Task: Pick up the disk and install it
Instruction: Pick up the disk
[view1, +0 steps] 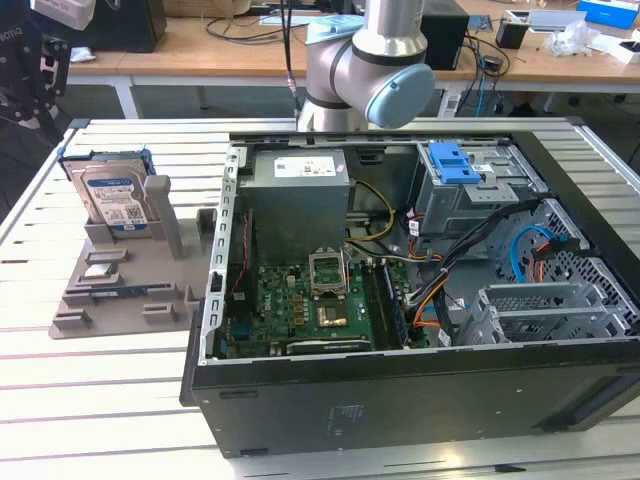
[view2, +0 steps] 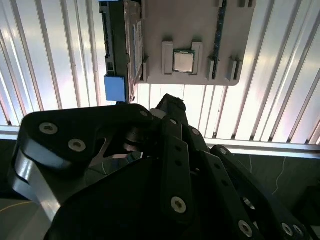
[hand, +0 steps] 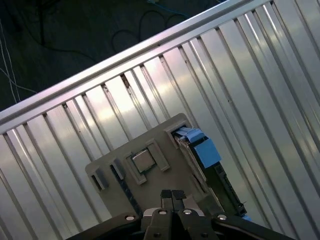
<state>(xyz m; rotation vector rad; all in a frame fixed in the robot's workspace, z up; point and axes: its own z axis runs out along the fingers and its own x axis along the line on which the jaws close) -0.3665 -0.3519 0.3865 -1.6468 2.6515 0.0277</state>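
Grey holder (view1: 135, 275) noted on slatted metal table (view1: 100, 400), at exterior view's left of open computer case (view1: 400, 395). Found disk (view1: 112, 195) standing upright on edge in holder's slot, label facing out, blue frame round edges. Saw disk (hand: 202, 150) edge-on in first wrist view, small square chip (hand: 143, 161) seated in holder beside it. Found gripper (hand: 171, 196) poised over holder, fingertips pressed together, gripping nothing, apart from disk.

Bright even light; strong glare on table slats (hand: 240, 85), both wrist views; exterior view soft-shadowed.
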